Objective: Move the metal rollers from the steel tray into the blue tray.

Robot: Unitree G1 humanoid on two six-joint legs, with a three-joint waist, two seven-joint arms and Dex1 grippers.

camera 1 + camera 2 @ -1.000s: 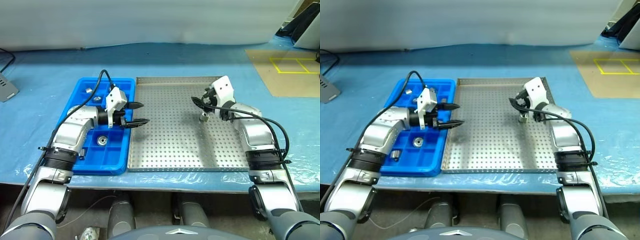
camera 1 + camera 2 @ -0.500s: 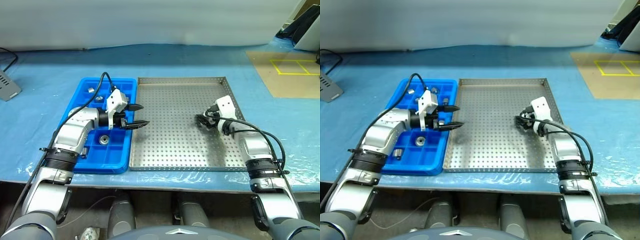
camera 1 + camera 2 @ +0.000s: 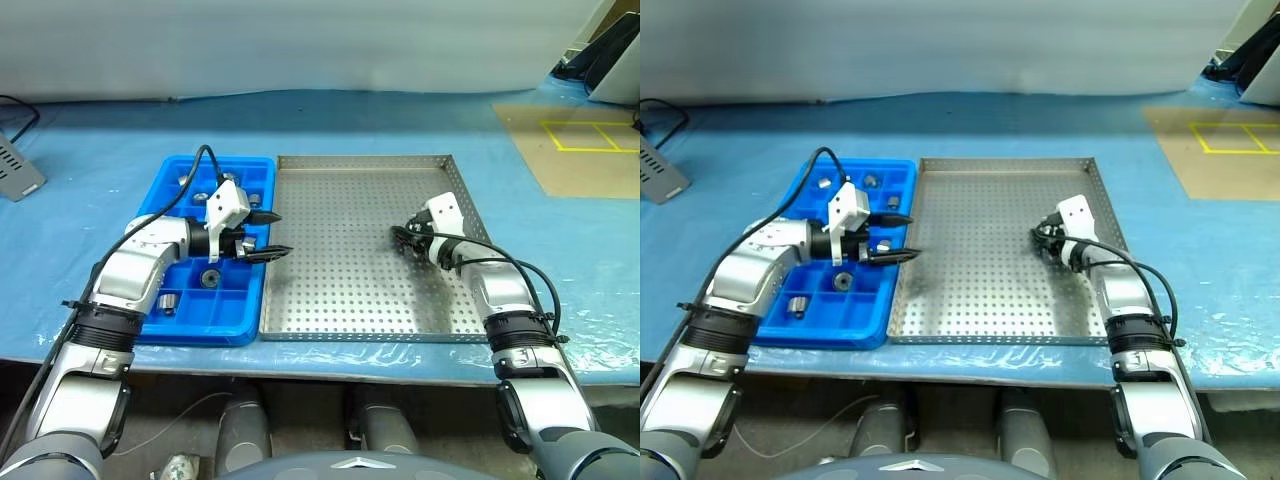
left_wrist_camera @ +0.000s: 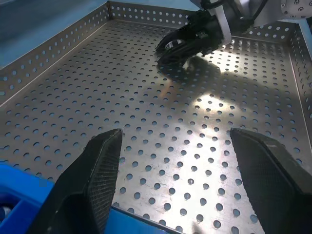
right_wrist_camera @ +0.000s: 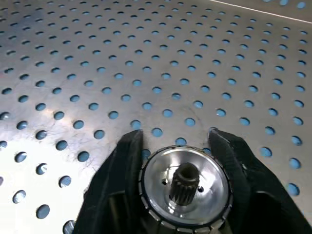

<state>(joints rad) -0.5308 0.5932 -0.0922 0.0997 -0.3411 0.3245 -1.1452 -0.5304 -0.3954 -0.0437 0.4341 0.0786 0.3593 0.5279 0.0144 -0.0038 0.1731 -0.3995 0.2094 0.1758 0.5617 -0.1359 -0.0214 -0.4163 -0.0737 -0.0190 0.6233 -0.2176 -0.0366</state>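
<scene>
Steel tray (image 3: 350,290) floor: my right end effector (image 5: 181,146) is clamped on the last roller (image 5: 184,187) near the tray's right side, still down on the perforated floor. Grasp step. Next call: lift clear of the rim, carry left to a free cell in the blue tray (image 3: 235,325). Left end effector (image 3: 272,233) hangs open and empty over that tray's right edge.

Left gripper (image 3: 272,234) is held level, pointed toward the robot's right, fingers (image 4: 92,180) spread wide with nothing between them. Right gripper (image 3: 403,238) is lowered, angled forward and down, fingers (image 5: 119,178) clamped on a roller (image 5: 184,188).
</scene>
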